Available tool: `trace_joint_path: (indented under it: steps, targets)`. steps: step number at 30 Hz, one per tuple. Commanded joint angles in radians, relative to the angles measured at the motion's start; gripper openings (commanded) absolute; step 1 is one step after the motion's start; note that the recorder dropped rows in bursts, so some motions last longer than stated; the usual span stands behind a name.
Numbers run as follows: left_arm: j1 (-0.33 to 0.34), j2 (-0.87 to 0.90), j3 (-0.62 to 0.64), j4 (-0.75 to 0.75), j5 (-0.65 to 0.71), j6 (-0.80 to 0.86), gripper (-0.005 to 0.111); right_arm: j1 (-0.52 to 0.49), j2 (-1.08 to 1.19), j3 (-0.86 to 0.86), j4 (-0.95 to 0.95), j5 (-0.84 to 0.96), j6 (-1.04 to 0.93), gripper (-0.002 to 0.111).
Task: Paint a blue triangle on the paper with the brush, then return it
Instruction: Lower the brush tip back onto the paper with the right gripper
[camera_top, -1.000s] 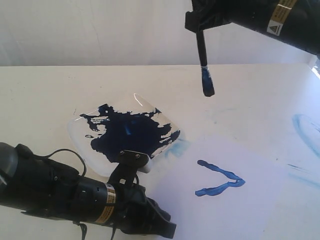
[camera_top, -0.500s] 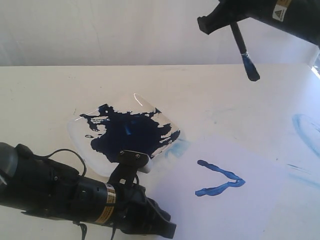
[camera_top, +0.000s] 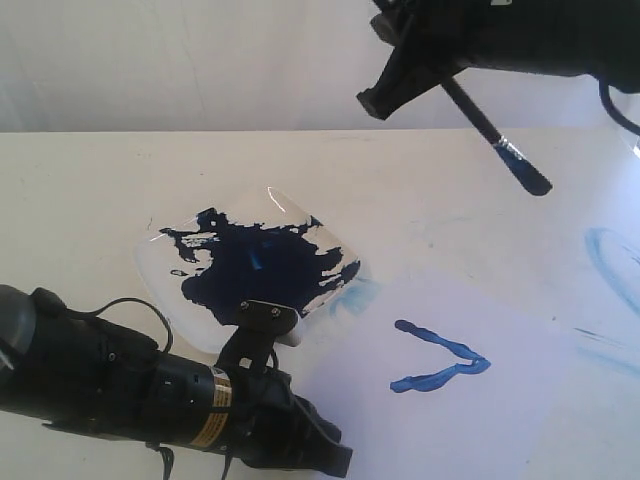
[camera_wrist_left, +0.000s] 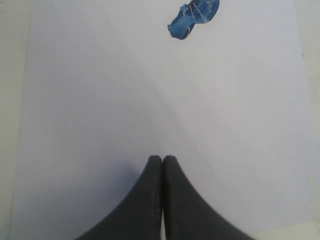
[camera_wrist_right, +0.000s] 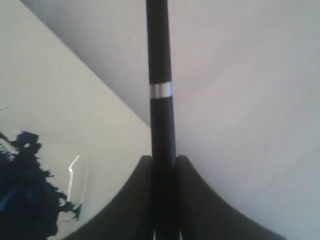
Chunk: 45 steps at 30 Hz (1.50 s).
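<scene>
The cream table is mostly bare at the back. The paper lies in front, one corner just beside the paint dish; its right edge is hard to trace. The blue triangle is open on one side. The right gripper clamps the brush aloft. The left gripper, jaws together, rests over the paper.

Seemingly a robotics lab: plain cream desk beneath the right hand, plain white wall behind it, blue paint smears

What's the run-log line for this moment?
right gripper: shut on brush, aloft | left gripper: shut, over paper | blue triangle: two sides, unclosed
</scene>
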Motion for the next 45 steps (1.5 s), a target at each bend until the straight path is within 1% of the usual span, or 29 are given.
trace_joint_path:
  steps: [1,3,5,6,8,10,11,13,18,20,23,34,39,45]
  targets:
    - [0.0,0.005,0.018,0.022,0.077,0.004,0.0,0.016,-0.014,-0.013,0.299,0.138,-0.264,0.0]
    - [0.0,0.005,0.018,0.022,0.077,0.004,0.0,0.011,-0.016,-0.013,0.624,0.244,-0.539,0.0]
    - [0.0,0.005,0.018,0.022,0.077,0.004,0.0,0.011,-0.018,-0.013,0.842,0.326,-0.75,0.0]
    - [0.0,0.005,0.018,0.022,0.077,0.004,0.0,0.011,-0.018,-0.013,0.897,0.379,-0.796,0.0]
    - [0.0,0.005,0.018,0.022,0.077,0.004,0.0,0.011,-0.018,-0.013,0.923,0.486,-0.85,0.0]
    - [0.0,0.005,0.018,0.022,0.077,0.004,0.0,-0.015,-0.018,-0.011,0.998,0.643,-0.951,0.0]
    - [0.0,0.005,0.018,0.022,0.077,0.004,0.0,-0.044,-0.018,-0.011,1.057,0.738,-1.0,0.0]
    - [0.0,0.005,0.018,0.022,0.077,0.004,0.0,-0.091,-0.018,-0.011,1.125,0.858,-1.07,0.0]
    - [0.0,0.005,0.018,0.022,0.077,0.004,0.0,-0.229,0.005,-0.011,1.251,1.132,-1.13,0.0]
    - [0.0,0.005,0.018,0.022,0.077,0.004,0.0,-0.276,0.026,-0.011,1.292,1.132,-1.139,0.0]
    - [0.0,0.005,0.018,0.022,0.077,0.004,0.0,-0.309,0.055,-0.011,1.293,1.132,-1.134,0.0]
    - [0.0,0.005,0.018,0.022,0.077,0.006,0.0,-0.307,0.192,-0.009,1.291,1.132,-1.134,0.0]
    - [0.0,0.005,0.018,0.022,0.077,0.006,0.0,-0.284,0.211,-0.007,1.265,1.132,-1.134,0.0]
    - [0.0,0.005,0.018,0.022,0.077,0.006,0.0,-0.267,0.211,0.062,1.286,1.132,-1.168,0.0]
